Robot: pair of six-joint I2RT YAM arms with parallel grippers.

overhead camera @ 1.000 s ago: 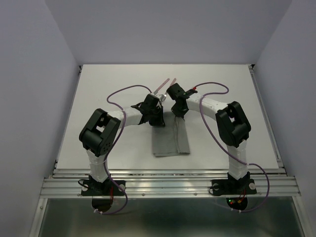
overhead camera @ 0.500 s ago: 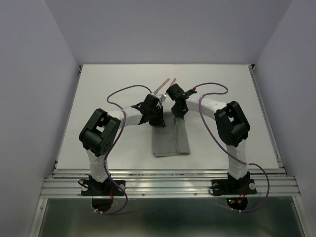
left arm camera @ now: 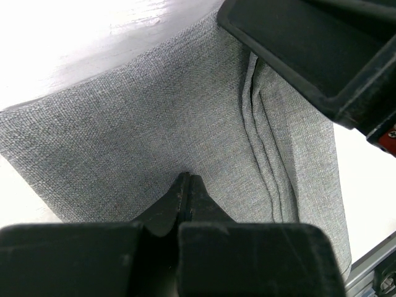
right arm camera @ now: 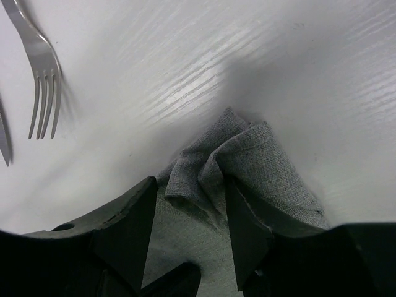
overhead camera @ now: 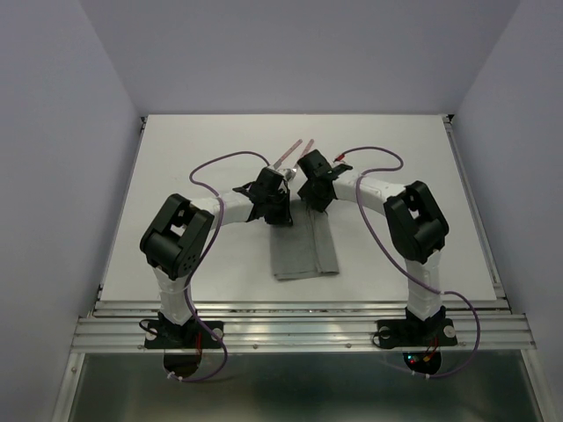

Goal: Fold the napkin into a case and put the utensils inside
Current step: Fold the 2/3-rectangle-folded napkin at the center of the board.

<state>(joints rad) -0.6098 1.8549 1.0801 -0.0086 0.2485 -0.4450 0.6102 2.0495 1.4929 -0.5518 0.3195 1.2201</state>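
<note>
Top external view: grey napkin [overhead camera: 303, 251], already folded into a narrow strip, lies flat on the white table [overhead camera: 193, 141] between the two arms, long axis running away from the bases. Left gripper [left arm camera: 187, 184]: jaws pressed together, tips down on the broad left panel of the cloth, apparently to pin it against sliding; whether a layer is caught between the tips cannot be told. Right gripper [right arm camera: 189, 210]: jaws spread, standing either side of a bunched far corner of the napkin, which lies rumpled between them, not clamped. Judged purpose: one arm anchors while the other works the far end into a pocket. Stacked fold lines run lengthwise down the right part of the strip, seen from the left wrist. Utensils [overhead camera: 288, 154]: pink handles just beyond the two grippers, outside the cloth; fork [right arm camera: 42, 74] tines-down on bare table, near the rumpled corner but apart from it. Obstructions: both gripper bodies crowd the far end of the strip, close together, and the bunched corner stands where an opening would be needed. Purple cables [overhead camera: 211, 167] loop from each arm, off the cloth.
</note>
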